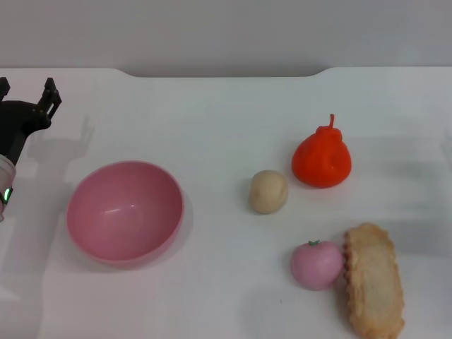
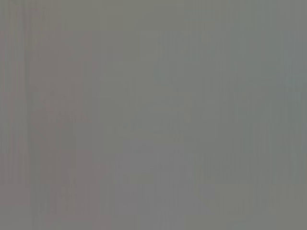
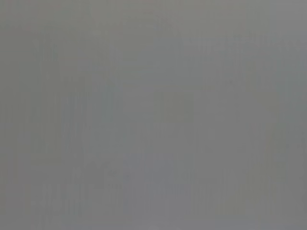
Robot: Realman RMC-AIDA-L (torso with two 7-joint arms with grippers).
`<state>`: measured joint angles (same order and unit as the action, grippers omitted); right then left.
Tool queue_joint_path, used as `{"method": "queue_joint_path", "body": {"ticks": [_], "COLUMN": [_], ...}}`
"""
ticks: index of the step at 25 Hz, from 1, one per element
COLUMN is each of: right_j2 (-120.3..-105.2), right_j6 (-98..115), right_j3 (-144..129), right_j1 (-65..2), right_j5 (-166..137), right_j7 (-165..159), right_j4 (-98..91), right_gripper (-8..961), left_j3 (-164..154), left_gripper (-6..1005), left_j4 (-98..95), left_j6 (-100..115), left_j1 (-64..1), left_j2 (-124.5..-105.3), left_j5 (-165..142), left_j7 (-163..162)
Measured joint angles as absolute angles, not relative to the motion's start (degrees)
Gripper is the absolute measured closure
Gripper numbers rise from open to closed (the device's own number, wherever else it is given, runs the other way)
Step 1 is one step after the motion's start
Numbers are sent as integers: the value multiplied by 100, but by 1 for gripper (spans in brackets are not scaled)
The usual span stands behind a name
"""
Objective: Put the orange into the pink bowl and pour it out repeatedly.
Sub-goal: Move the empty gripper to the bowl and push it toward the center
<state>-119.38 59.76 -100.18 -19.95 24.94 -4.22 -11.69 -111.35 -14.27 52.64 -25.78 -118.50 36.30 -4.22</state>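
The orange [image 1: 322,159], bright orange-red and pear-shaped with a short stem, stands on the white table right of centre. The pink bowl [image 1: 125,211] sits upright and empty at the left. My left gripper [image 1: 27,95] is at the far left edge, above and behind the bowl, with its fingers spread and nothing between them. My right gripper is out of view. Both wrist views show only plain grey.
A beige round ball [image 1: 268,191] lies between bowl and orange. A pink peach-like fruit [image 1: 317,264] and a long piece of bread [image 1: 373,281] lie at the front right. The table's far edge [image 1: 226,70] runs along the back.
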Motion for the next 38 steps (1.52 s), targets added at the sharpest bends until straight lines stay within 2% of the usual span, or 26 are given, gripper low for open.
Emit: {"method": "queue_joint_path", "body": {"ticks": [25,31,33,34,35,38], "right_j2": [-11944,-11944,-11946,-11948,-11950,-11952], "right_j6": [5908,5901,5898,5898,5897,5897], "right_j3": [-10036,-10035,-10035,-10033,-10028,-10018], "right_j1": [-2045,-2046,-2033,-2026,-2023,-2021], "right_j5": [2476,2505,2508,2508,2510,2513], "right_j7": [-422,-422,-422,-422,-422,-422], "right_j4": [-1173,-1177,-1174,-1174,-1174,-1171], "right_gripper": [164,165,165,165,165,165], "left_j3": [-11135,-11112,-11039,-11039,-10892,-10633], "left_gripper": [222,228,230,231,231,234], "left_j4": [-1441,-2056,-2665,-2665,-3341,-4122], "left_j6": [5273,5070,4472,4472,3684,2686], "left_j1": [-2499,-2409,-2253,-2253,-2127,-1988], "left_j2": [-11824,-11638,-11499,-11499,-11389,-11312], "left_j5": [3629,3302,3043,3043,2767,2382], "left_j7": [-422,-534,-618,-618,-634,-627]}}
